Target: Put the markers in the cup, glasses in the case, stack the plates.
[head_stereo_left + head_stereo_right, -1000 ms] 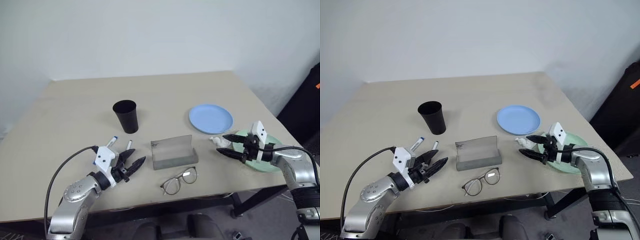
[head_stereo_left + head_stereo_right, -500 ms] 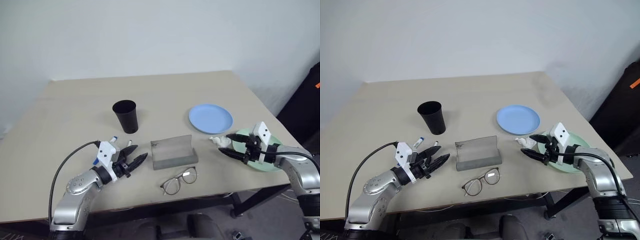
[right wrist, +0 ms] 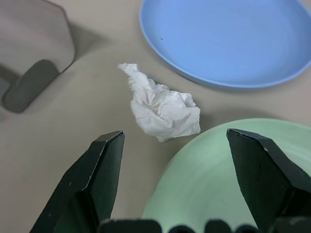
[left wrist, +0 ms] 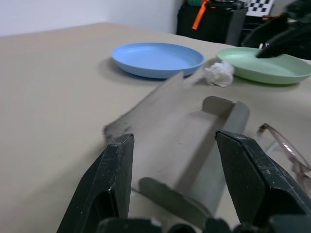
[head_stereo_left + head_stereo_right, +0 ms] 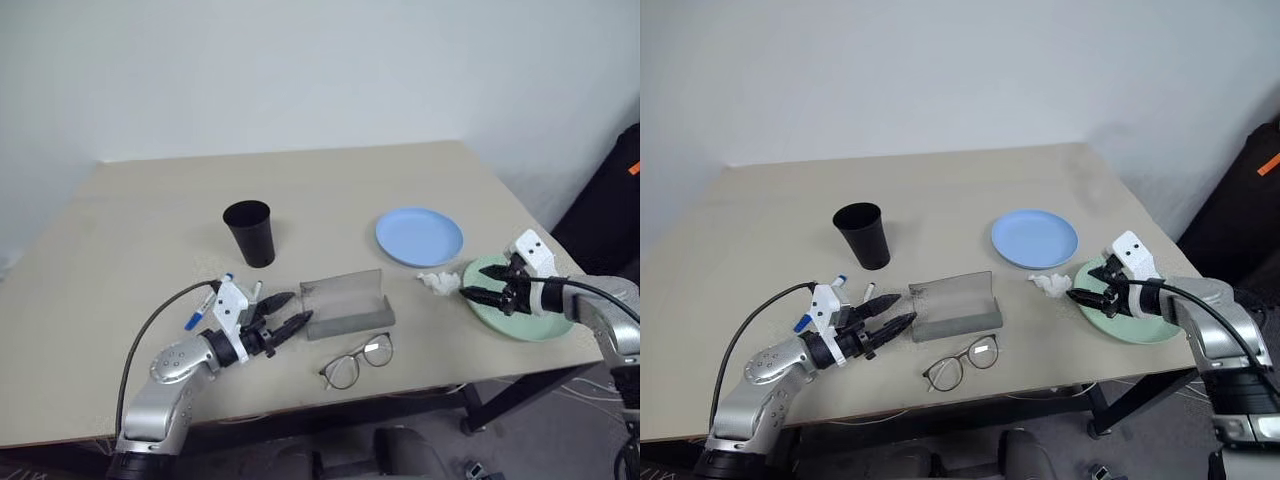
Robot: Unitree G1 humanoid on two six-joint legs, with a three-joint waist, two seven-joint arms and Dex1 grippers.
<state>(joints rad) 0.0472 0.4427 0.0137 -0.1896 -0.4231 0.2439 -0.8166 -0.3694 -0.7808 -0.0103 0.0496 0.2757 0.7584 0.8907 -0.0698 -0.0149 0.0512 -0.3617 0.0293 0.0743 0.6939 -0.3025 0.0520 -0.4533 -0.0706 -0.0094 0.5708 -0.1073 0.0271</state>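
Left gripper (image 5: 292,320) partly open and empty, fingers (image 4: 112,174) just short of the open grey case (image 5: 347,304). Right gripper (image 5: 484,286) likewise partly open, grasping nothing, poised over the near rim of the mint plate (image 5: 540,328), beside the crumpled tissue (image 3: 163,111). Blue plate (image 5: 419,236) flat on the counter (image 5: 330,190), close to the mint one. Glasses (image 5: 357,360) lying in front of the case. Markers (image 5: 205,306) beside the left wrist; black cup (image 5: 249,232) upright behind them.

Beige table (image 5: 330,185) against a plain white wall (image 5: 300,70).
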